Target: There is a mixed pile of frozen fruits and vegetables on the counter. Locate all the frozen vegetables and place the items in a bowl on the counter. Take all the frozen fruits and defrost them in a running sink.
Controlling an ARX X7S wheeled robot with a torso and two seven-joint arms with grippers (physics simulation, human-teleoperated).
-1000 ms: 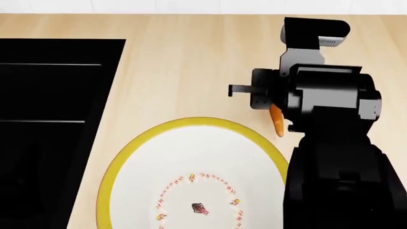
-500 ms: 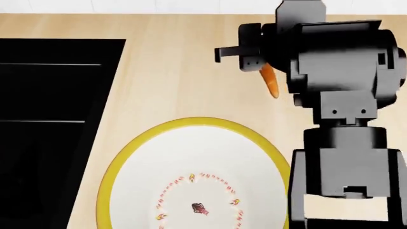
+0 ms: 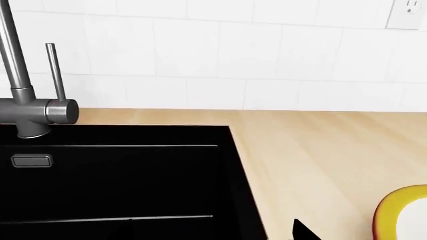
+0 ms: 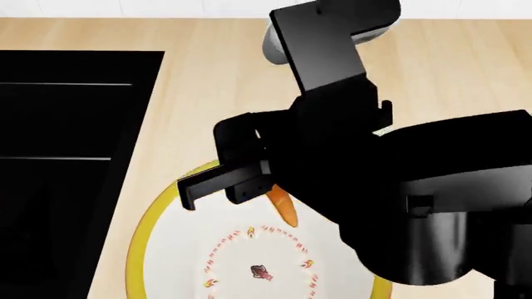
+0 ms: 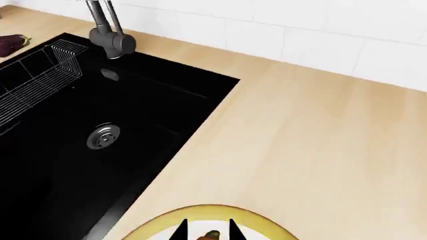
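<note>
My right gripper [image 4: 249, 187] is closed on the carrot [image 4: 283, 207] and holds it directly above the bowl [image 4: 158, 215], over the inner part near the far rim. The carrot hangs below my fingers, its long axis nearly upright, the thin tip pointing down and a little toward me, not yet touching the white surface. I judge that opening the fingers will drop it inside. My left gripper [image 3: 303, 231] is beside the sink [image 3: 113, 185]; whether it is open or closed I cannot tell. An eggplant [image 5: 12, 44] lies beyond the sink.
</note>
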